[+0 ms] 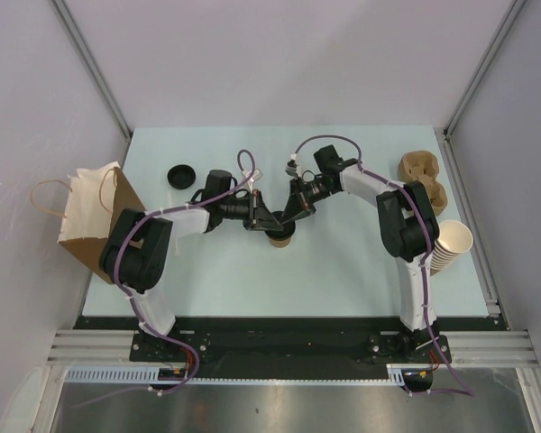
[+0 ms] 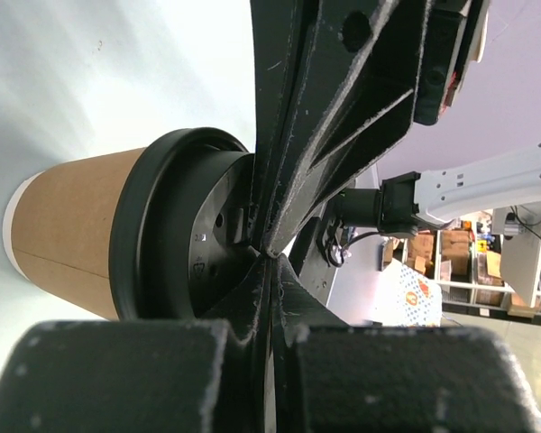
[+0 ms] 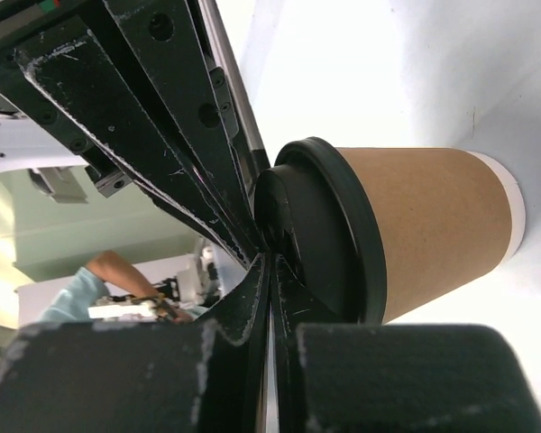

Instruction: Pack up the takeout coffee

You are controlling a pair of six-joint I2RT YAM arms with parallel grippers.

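Note:
The takeout coffee (image 1: 280, 239), a kraft-brown cup (image 2: 68, 230) with a black lid (image 2: 167, 236), stands upright on the table's middle. Both grippers meet tip to tip just over that lid. My left gripper (image 1: 269, 220) is shut with nothing between its fingers, and in the left wrist view its tips (image 2: 269, 254) rest against the lid top. My right gripper (image 1: 294, 215) is shut too and holds nothing. In the right wrist view its tips (image 3: 270, 256) touch the lid (image 3: 329, 236) of the cup (image 3: 433, 225). Each wrist view shows the other arm's shut fingers (image 2: 343, 99) (image 3: 153, 99) opposite.
A brown paper bag (image 1: 90, 215) with its mouth open lies at the table's left edge. A loose black lid (image 1: 180, 174) sits behind the left arm. The pulp cup carrier (image 1: 422, 177) is at the back right, with a stack of lidless cups (image 1: 451, 245) near the right edge.

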